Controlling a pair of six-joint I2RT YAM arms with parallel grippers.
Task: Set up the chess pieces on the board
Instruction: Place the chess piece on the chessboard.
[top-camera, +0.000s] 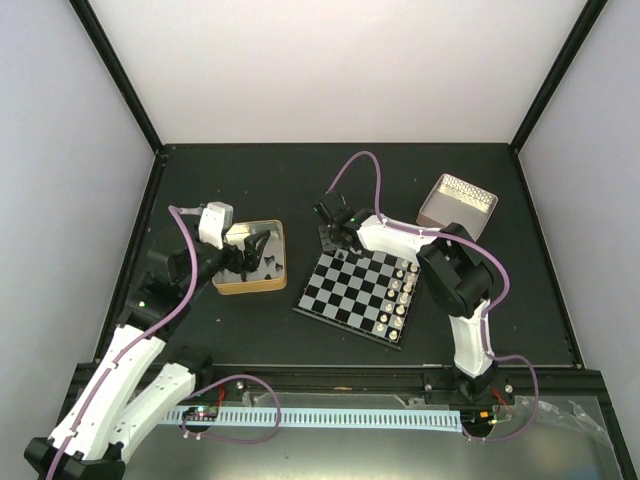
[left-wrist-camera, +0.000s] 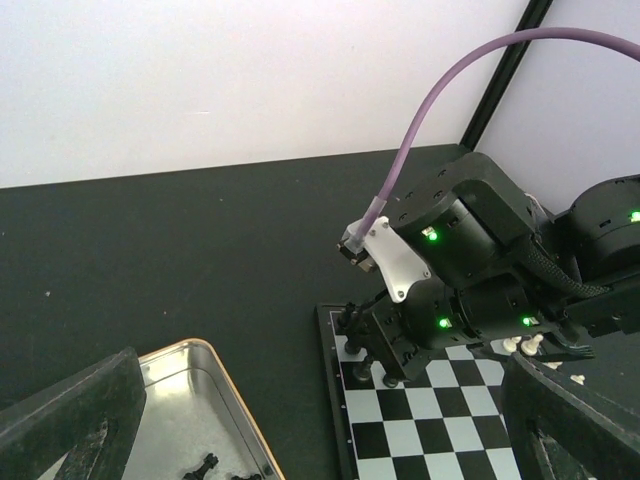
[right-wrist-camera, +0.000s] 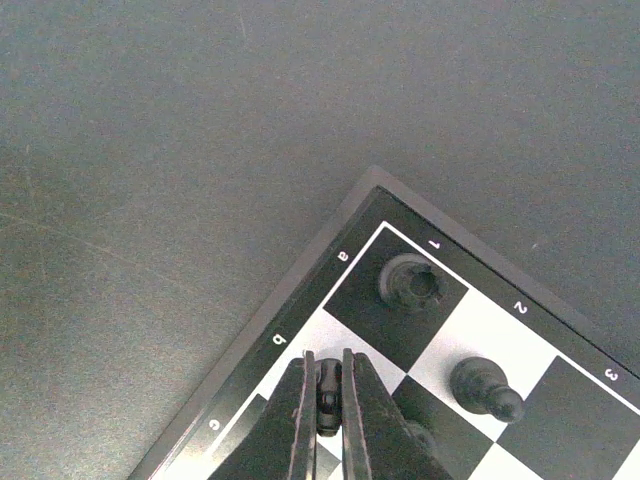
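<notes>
My right gripper (right-wrist-camera: 327, 365) is clamped on a small black piece (right-wrist-camera: 327, 392). Its 2 fingers nearly meet, with the piece pinched between them at the bottom centre of the right wrist view. It hangs over the chessboard (right-wrist-camera: 300, 292) at the a1 corner, which in the top view is the board's upper left corner.

The next move turns on 1 relation. The piece sits directly above the pale square beside the printed b, so the target lies straight down from the tool, not sideways. The piece's long axis seems to run along the fingers, so I judge it to be roughly upright.

Up and to the right in that frame, a black rook (right-wrist-camera: 410, 282) stands on the dark corner square. It is close enough that I judge the descent must be vertical to avoid nudging it. A black pawn (right-wrist-camera: 485, 387) stands lower right of the rook, on what looks like the pale square by the 2.

I cannot tell what kind of piece I am holding (the fingers cover most of it), nor whether its base touches the board yet.

My left gripper (top-camera: 250, 258) is spread wide over the gold-rimmed tin (top-camera: 281, 256) at the left of the top view, holding nothing. In its wrist view a few loose black pieces (left-wrist-camera: 203, 465) lie in the tin, cut off by the bottom edge of the frame. The right arm is clearly the nearer to the board. A row of white pieces (top-camera: 403, 292) lines the board's right side, each too small to name.
</notes>
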